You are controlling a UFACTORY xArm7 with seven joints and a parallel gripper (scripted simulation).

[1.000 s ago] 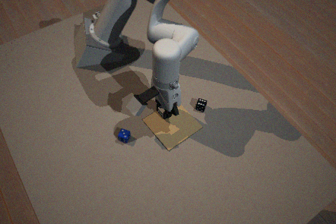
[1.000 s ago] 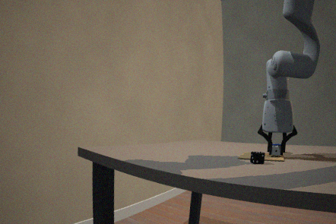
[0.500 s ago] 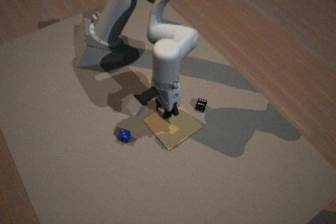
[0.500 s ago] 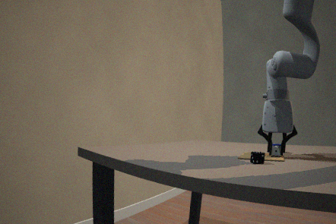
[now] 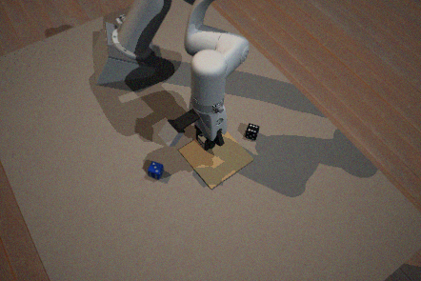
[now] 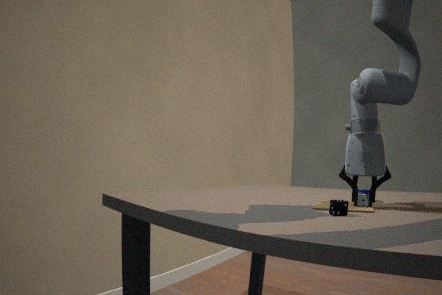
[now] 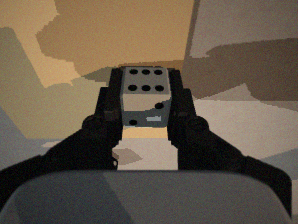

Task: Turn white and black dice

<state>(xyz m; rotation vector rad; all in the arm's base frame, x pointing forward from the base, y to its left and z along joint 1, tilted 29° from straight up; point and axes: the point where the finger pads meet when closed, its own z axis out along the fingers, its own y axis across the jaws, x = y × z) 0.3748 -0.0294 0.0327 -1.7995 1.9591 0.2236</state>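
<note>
My gripper (image 5: 205, 141) (image 6: 363, 201) (image 7: 145, 85) points down and is shut on the white die (image 6: 363, 200) (image 7: 146, 80). In the wrist view the die's face towards the palm shows two pips and its side face shows six. It is at or just above the tan mat (image 5: 235, 159) (image 6: 321, 206) (image 7: 125, 30), near the mat's edge; contact is too small to tell. The black die (image 5: 252, 131) (image 6: 338, 207) stands on the table outside the mat, several pips on its upper face. The blue die (image 5: 155, 170) (image 6: 363, 191) lies off the mat on the other side; its pips are blurred.
The table (image 5: 119, 222) (image 6: 170, 199) carries the mat and dice. The arm's base (image 5: 119, 60) stands at the upper left in the top view. Shadows of the arm fall across the table and over part of the mat.
</note>
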